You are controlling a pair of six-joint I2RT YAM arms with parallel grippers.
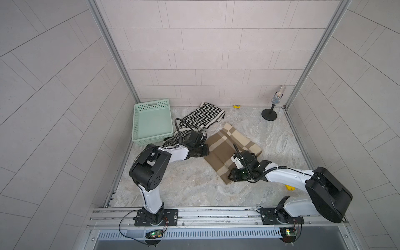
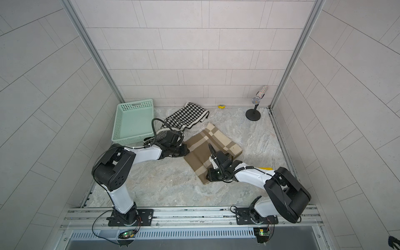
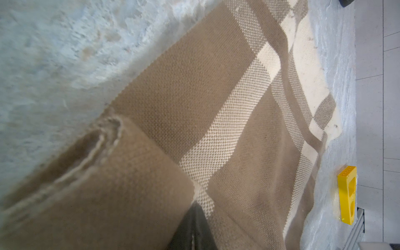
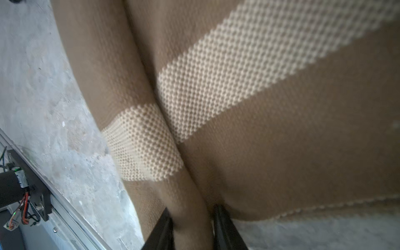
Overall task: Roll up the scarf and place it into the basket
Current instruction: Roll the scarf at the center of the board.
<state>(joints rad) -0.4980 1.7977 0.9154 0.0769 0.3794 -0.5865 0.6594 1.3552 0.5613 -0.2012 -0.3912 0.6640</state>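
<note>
Rolling is barely under way: the tan scarf (image 1: 234,141) lies mostly flat on the desk (image 1: 184,186), just toward two o'clock of its middle, with one turn curled along its seven o'clock edge; the left gripper (image 1: 204,149) is clamped tight on the curl's end nearer the basket (image 1: 149,141); the right gripper (image 4: 192,218) straddles the other end, jaws partly apart, seemingly loose; the basket, at ten o'clock, is empty; most of the rolling and the placing are left

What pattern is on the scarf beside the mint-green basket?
Black-and-white houndstooth scarf, clearest in both top views.
</note>
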